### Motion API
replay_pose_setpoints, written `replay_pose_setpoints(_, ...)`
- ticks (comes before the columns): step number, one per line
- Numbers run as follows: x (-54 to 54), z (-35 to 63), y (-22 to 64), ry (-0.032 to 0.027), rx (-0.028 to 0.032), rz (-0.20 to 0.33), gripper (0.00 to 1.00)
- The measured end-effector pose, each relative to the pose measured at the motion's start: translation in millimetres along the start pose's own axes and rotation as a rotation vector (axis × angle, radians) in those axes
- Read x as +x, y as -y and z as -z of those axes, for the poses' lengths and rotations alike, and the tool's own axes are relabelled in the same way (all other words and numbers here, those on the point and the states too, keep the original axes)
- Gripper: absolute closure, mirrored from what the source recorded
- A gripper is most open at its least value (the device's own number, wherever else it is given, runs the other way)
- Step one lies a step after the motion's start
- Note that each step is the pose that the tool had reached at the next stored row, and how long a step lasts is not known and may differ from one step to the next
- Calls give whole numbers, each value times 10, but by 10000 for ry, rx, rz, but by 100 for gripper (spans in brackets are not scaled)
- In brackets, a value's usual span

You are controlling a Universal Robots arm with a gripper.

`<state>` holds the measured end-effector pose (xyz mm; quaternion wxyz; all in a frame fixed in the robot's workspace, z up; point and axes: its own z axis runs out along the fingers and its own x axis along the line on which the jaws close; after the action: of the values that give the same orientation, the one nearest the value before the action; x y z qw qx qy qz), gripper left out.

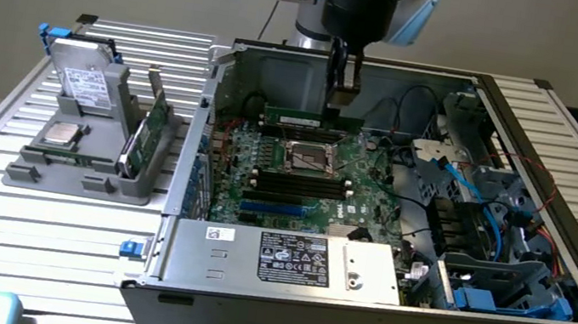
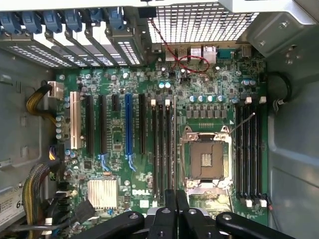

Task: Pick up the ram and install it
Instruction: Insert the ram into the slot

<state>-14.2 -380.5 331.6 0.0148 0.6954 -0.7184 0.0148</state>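
Grip tight: my gripper (image 1: 339, 106) is clenched on the ram (image 1: 307, 119), pinching its top edge a little toward the exterior view's right of the stick's middle. I hold the ram level, long edge down, inside the open computer case (image 1: 527, 103).

Landmark is the CPU socket (image 1: 310, 158) on the motherboard (image 1: 266, 159). In the exterior view the ram hangs just beyond the socket's far side, parallel to that edge and low over the board. Whether it touches a slot I cannot tell. On the socket's near side lies a bank of black memory slots (image 1: 297, 185).

In the wrist view my fingers (image 2: 168, 206) are pressed close together, and black slots run along both flanks of the socket.

Well away from the socket toward the exterior view's left, outside the case, a grey tray (image 1: 47, 169) sits on the slatted table (image 1: 27, 226). A wider green card (image 1: 157, 121) stands upright in it. Nearer the camera than the socket is a metal box with a white label (image 1: 292, 259).
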Motion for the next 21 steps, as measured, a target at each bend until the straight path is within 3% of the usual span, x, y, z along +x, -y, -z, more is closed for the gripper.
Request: replay_pose_setpoints(21, -16, -382, 12, 0, 0, 1, 88)
